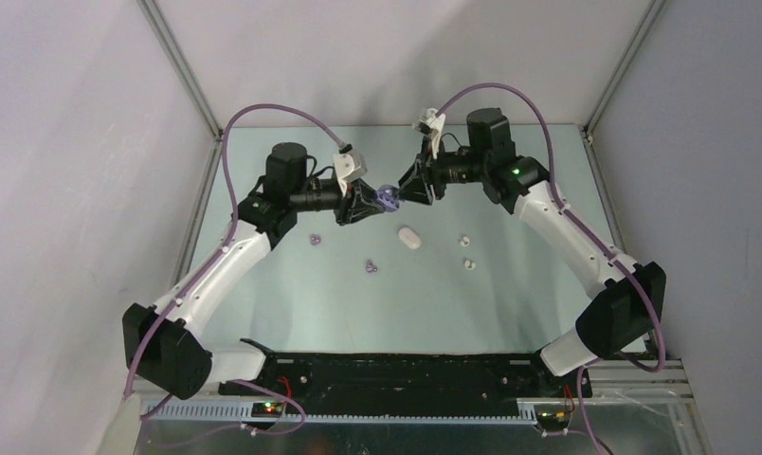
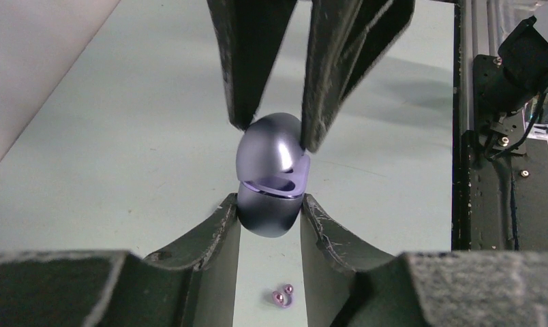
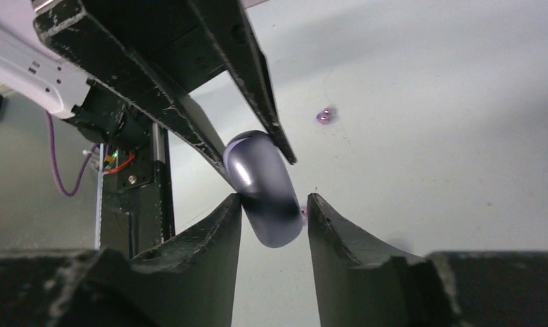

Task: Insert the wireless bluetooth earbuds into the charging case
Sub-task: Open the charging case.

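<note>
Both arms met above the far middle of the counter, their jaws tip to tip on a lilac case held clear of the surface. The left jaws were clamped narrowly on that case's lower half, one finger pressed to each side. The lilac case stood open, its hollowed inner tray showing between its two halves. The right jaws straddled the upper half. One finger lay against it and the other looked a sliver off, so I could not tell whether they gripped it or merely flanked it.

The white case lay on the counter, just nearer than the meeting jaws and touched by neither arm. It appeared closed, though it was too small in the overhead view to be sure. The buds lay loose on the counter to its right, near each other but apart, with the nearer bud a little closer to the arm bases. Two small purple pieces lay to the left of the white case, one farther left, the other nearer the bases.
</note>
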`<state>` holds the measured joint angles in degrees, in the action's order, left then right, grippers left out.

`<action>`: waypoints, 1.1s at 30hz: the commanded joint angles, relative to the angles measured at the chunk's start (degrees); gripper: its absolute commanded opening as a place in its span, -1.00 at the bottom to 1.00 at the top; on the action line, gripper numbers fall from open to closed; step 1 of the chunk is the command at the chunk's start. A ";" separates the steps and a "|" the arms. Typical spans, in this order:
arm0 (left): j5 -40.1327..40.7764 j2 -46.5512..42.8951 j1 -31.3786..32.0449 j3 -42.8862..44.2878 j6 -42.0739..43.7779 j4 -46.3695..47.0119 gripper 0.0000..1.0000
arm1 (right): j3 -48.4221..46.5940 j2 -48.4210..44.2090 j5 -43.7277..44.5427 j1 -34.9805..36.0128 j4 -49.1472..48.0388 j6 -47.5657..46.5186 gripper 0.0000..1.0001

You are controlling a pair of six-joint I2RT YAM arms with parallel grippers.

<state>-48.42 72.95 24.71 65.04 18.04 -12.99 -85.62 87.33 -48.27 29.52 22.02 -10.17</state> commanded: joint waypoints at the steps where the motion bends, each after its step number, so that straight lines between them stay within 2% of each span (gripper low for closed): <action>1: -3.99 0.32 0.11 1.84 0.61 0.40 -1.00 | -2.31 1.05 2.98 -2.51 -5.39 3.49 -0.08; 11: -4.08 0.87 -0.65 1.67 -1.66 1.69 -1.00 | -2.69 1.62 1.72 -3.70 -6.39 5.31 -0.02; 19: -4.49 1.18 -1.52 1.42 -3.54 3.19 -1.00 | -1.82 -0.04 -8.14 -7.55 -8.39 7.46 0.33; 23: -5.46 1.59 -1.58 1.79 -3.65 3.55 -1.00 | -1.46 0.83 -11.98 -7.06 -5.08 2.88 0.37; 33: -6.35 1.60 -2.02 1.79 -5.83 4.90 -1.00 | -2.69 4.17 -11.45 -4.53 -1.97 -1.32 0.37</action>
<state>-52.88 74.74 23.24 65.04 14.13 -11.14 -85.91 89.95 -57.98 24.21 18.52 -8.75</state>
